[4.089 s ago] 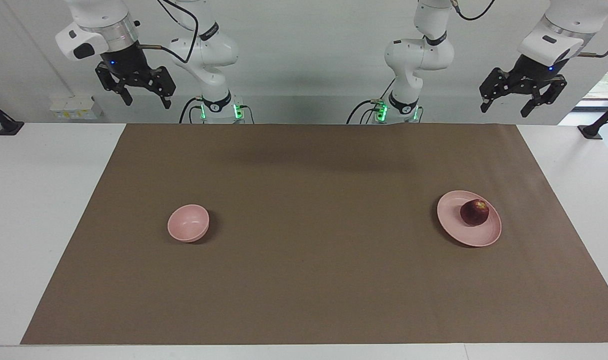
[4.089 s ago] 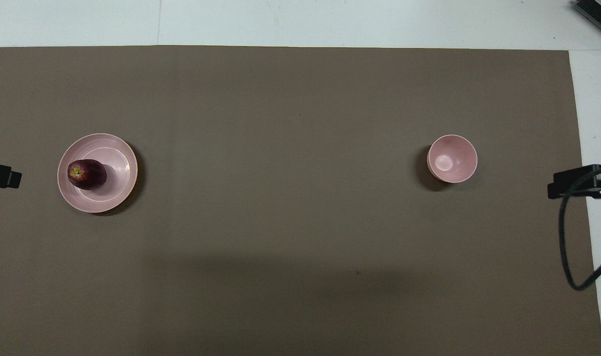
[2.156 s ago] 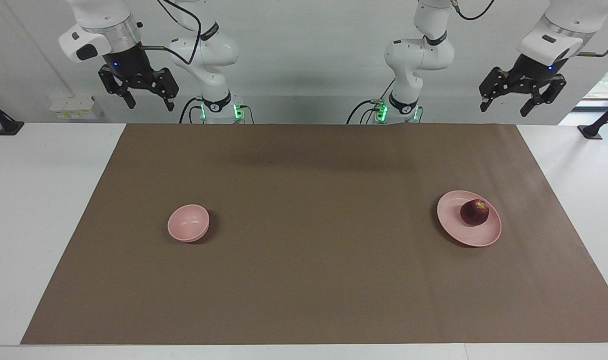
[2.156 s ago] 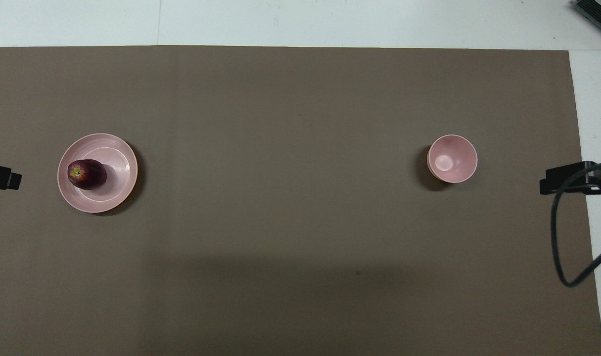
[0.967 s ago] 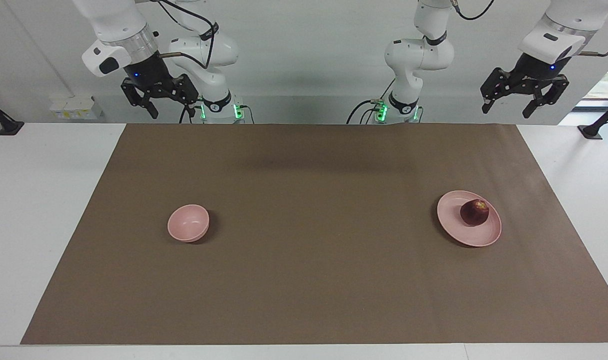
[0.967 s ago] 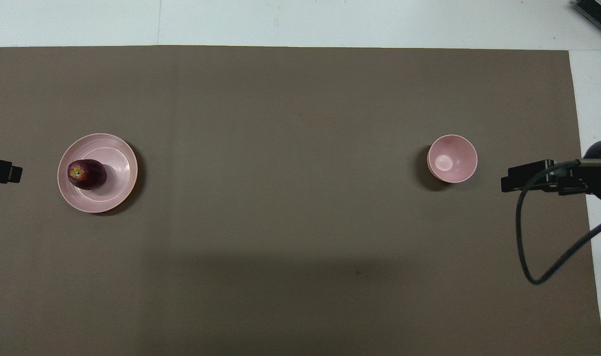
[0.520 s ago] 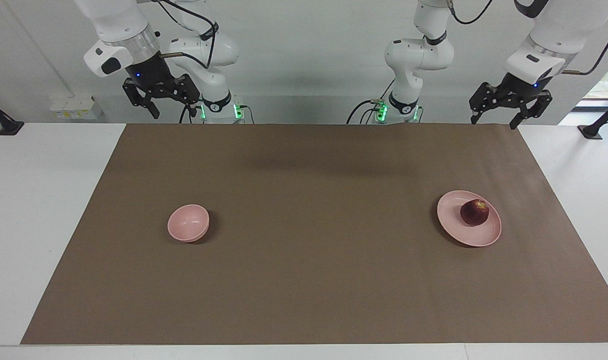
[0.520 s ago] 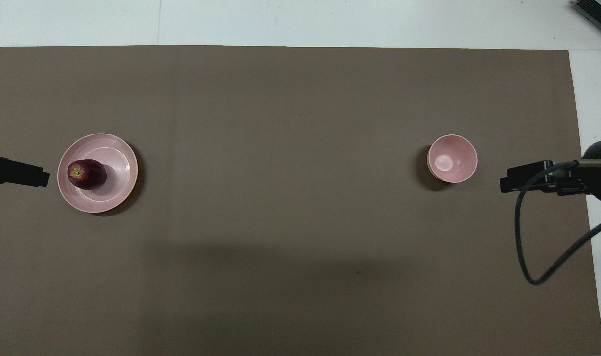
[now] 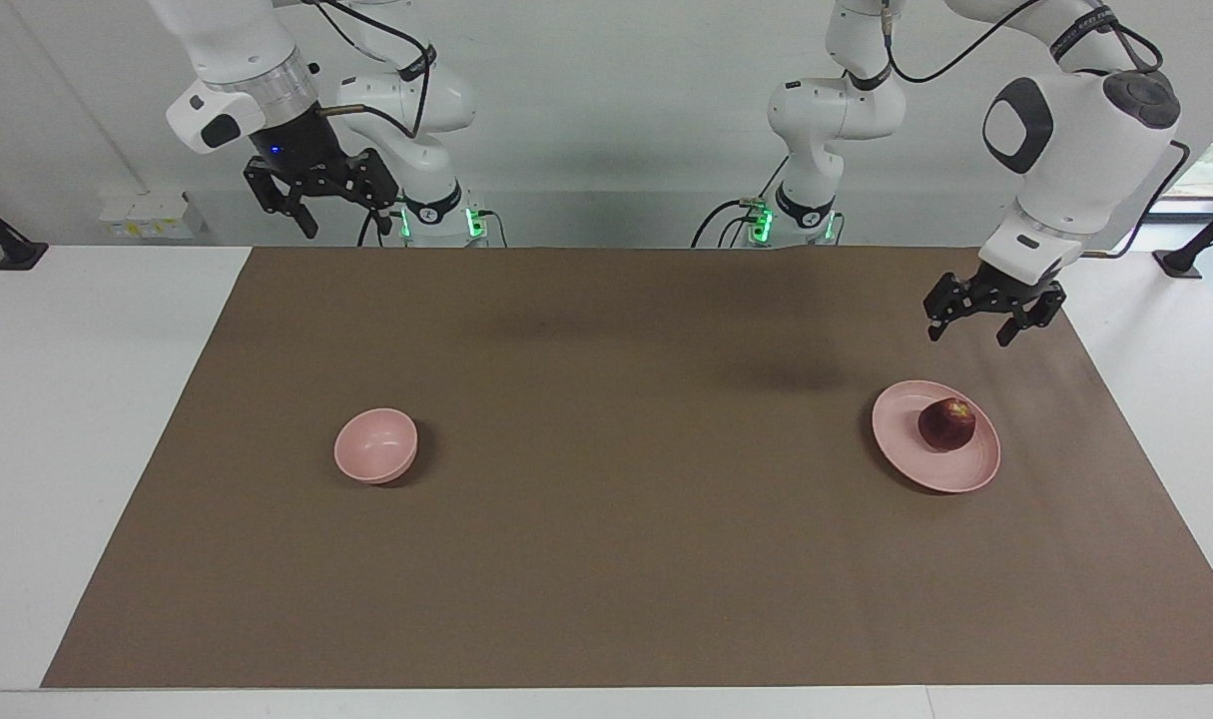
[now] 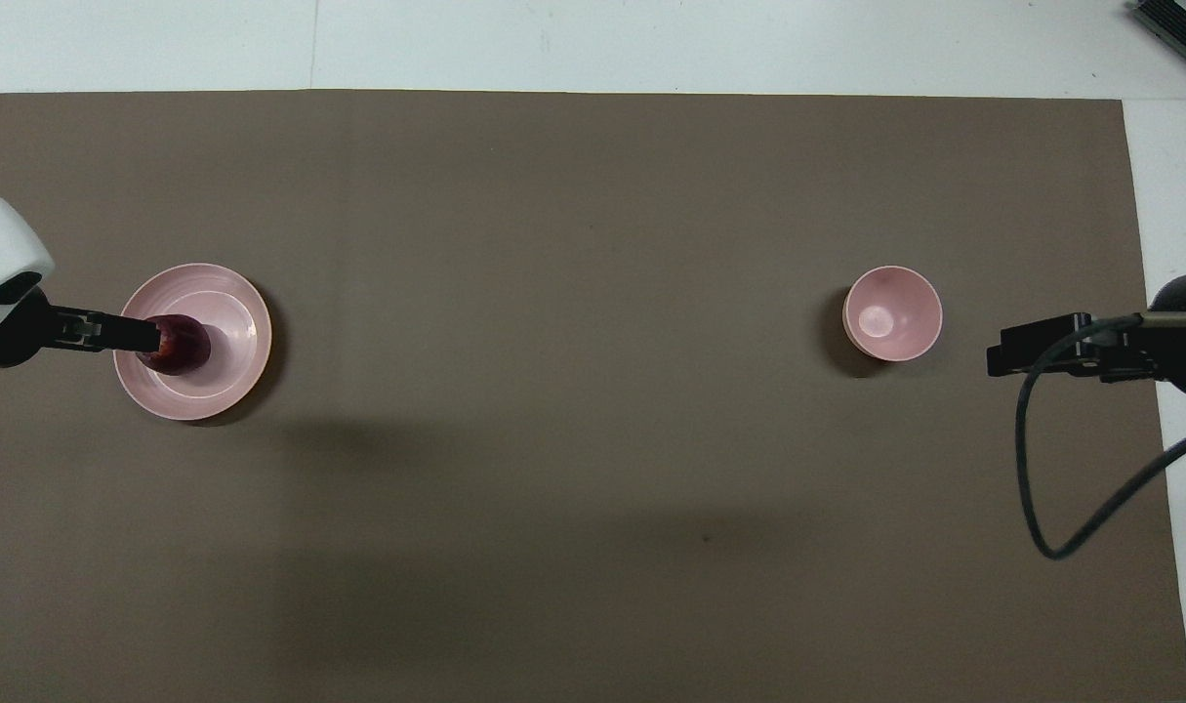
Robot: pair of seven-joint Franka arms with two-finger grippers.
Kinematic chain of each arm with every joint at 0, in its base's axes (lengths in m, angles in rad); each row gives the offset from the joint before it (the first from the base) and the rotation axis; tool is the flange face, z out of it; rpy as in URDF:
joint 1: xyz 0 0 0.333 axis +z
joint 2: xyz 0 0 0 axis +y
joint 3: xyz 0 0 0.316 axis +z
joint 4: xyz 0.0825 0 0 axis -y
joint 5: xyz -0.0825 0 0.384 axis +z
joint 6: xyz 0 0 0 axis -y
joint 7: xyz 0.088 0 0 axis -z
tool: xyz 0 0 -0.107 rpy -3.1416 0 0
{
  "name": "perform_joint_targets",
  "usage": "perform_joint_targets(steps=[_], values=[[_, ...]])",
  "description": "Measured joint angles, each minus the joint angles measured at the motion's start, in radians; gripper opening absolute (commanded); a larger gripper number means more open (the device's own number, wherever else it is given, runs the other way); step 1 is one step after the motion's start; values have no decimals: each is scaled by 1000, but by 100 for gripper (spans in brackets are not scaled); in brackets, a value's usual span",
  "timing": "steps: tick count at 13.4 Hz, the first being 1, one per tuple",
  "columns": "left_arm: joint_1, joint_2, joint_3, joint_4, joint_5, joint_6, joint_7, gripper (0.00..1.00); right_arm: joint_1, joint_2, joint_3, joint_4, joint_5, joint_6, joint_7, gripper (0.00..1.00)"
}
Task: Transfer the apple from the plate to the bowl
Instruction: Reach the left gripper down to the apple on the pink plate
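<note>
Left gripper hangs with jaws apart and empty above the plate.

Note that you have one apple, one plate and one bowl on the single brown mat, and two arms. You see the apple resting on the plate, off-centre toward the left arm's end of the table, with clear air between it and the left gripper in the facing view. You find the bowl upright and holding nothing, well apart from the plate, toward the right arm's end of the table. Right gripper waits raised over the right arm's end of the mat, jaws spread wide, gripping nothing.
</note>
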Motion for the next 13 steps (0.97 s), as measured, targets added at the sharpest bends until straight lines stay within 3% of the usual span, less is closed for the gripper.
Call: perform_joint_targets(steps=[8, 13], values=[[51, 154, 1, -132, 0, 308, 8, 100, 15, 0, 2, 0, 2, 1, 0, 100], [54, 191, -1, -170, 0, 387, 9, 100, 15, 0, 2, -1, 2, 1, 0, 100]])
